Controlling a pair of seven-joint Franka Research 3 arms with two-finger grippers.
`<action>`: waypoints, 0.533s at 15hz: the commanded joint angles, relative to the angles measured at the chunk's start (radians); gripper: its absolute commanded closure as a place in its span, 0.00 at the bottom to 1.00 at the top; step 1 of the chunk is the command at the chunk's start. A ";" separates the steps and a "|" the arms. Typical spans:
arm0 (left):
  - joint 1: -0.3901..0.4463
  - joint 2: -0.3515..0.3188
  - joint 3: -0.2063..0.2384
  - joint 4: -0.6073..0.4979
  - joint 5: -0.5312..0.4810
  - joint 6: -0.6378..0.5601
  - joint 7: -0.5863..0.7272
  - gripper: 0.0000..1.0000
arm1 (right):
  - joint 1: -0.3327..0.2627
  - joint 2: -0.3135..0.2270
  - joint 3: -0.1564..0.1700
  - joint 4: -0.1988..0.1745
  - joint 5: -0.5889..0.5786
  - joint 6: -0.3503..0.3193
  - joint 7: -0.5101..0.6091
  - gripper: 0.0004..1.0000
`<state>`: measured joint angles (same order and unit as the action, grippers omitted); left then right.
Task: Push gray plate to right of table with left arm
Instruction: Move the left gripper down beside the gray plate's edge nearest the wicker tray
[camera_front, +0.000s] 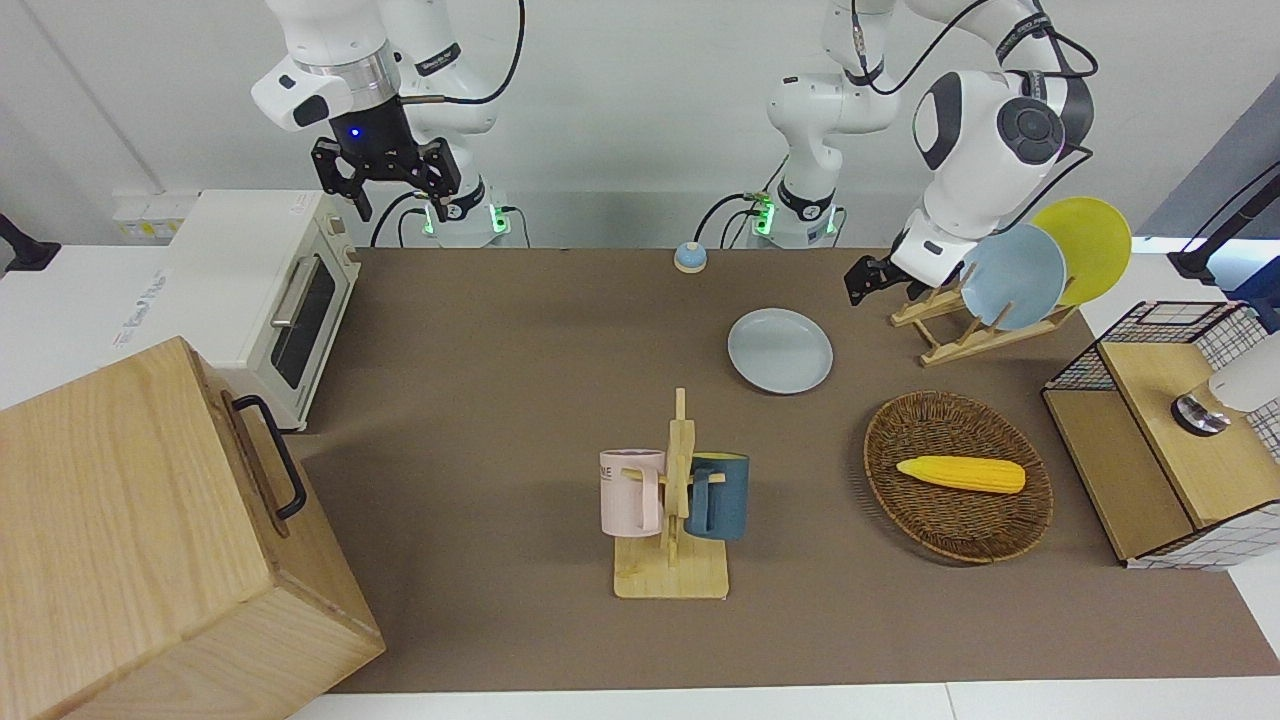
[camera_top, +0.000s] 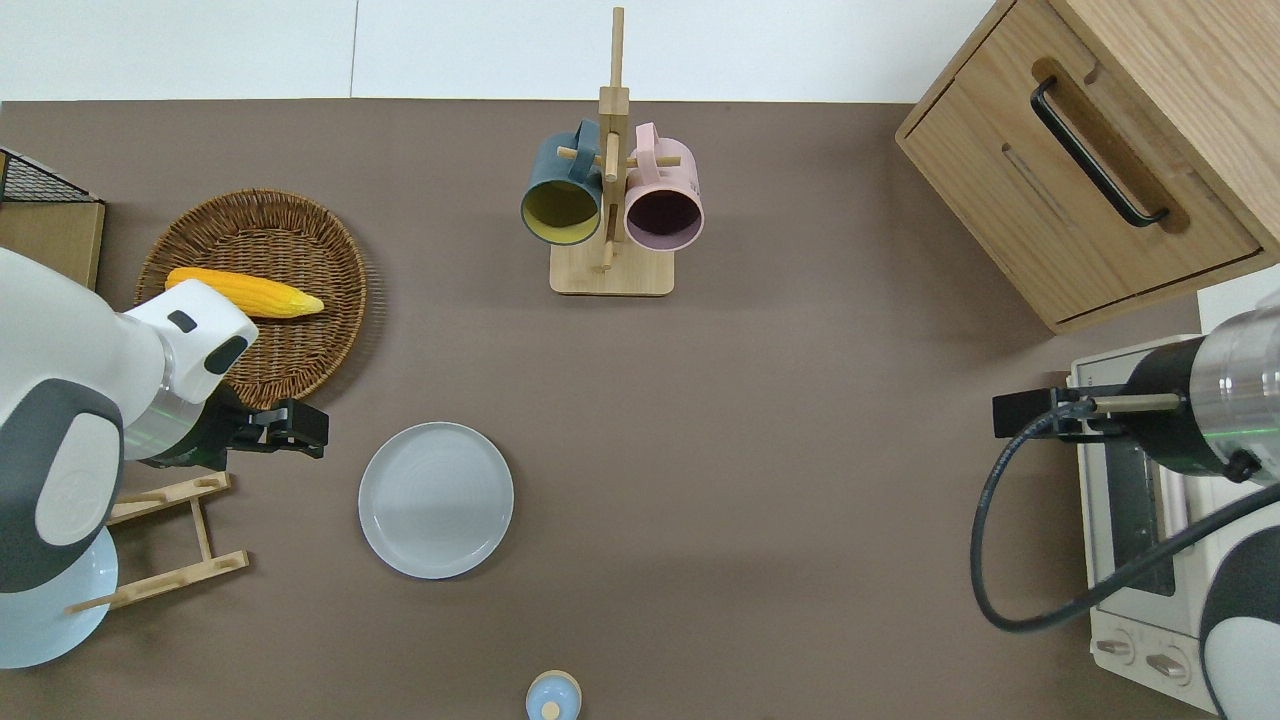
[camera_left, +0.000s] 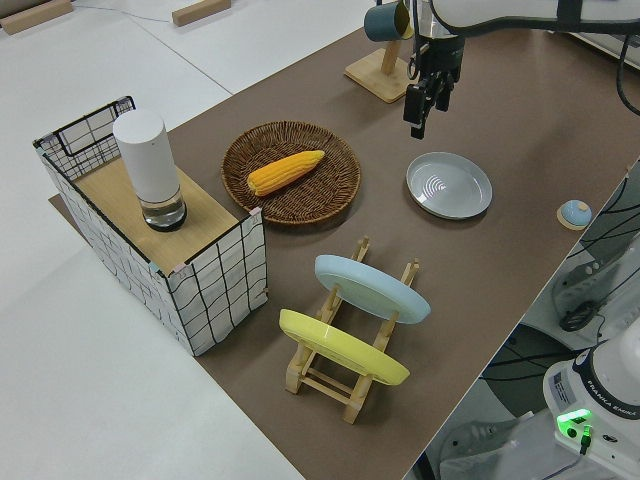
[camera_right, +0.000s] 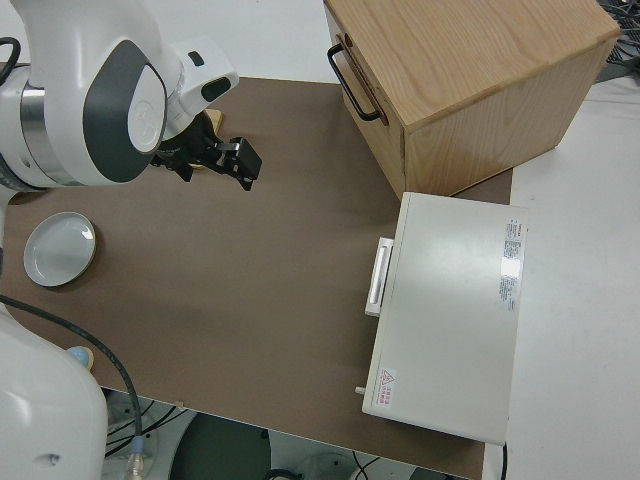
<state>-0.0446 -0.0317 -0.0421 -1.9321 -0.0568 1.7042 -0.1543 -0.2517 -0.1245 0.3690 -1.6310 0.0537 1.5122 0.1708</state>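
While the left pincer (camera_top: 300, 428) hangs left of centre, open and empty, gray plate (camera_top: 436, 499) lies untouched on counter (camera_top: 800, 450).

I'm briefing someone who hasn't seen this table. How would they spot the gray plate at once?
Start at the wooden mug rack holding a pink and a blue mug, then look nearer the robots. The round pale gray plate lies flat on the brown table there. The light blue plate and yellow plate stand upright in a wooden rack.
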 joint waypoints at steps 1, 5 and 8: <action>-0.006 -0.037 0.016 -0.111 -0.014 0.077 0.022 0.02 | -0.024 -0.027 0.014 -0.027 0.021 0.000 0.010 0.00; -0.004 -0.037 0.043 -0.252 -0.037 0.230 0.013 0.02 | -0.024 -0.027 0.014 -0.027 0.021 0.000 0.010 0.00; -0.004 -0.036 0.063 -0.327 -0.074 0.273 0.010 0.02 | -0.024 -0.027 0.014 -0.027 0.021 0.000 0.010 0.00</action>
<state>-0.0442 -0.0334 -0.0039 -2.1493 -0.0928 1.9051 -0.1521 -0.2517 -0.1245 0.3690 -1.6310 0.0537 1.5122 0.1708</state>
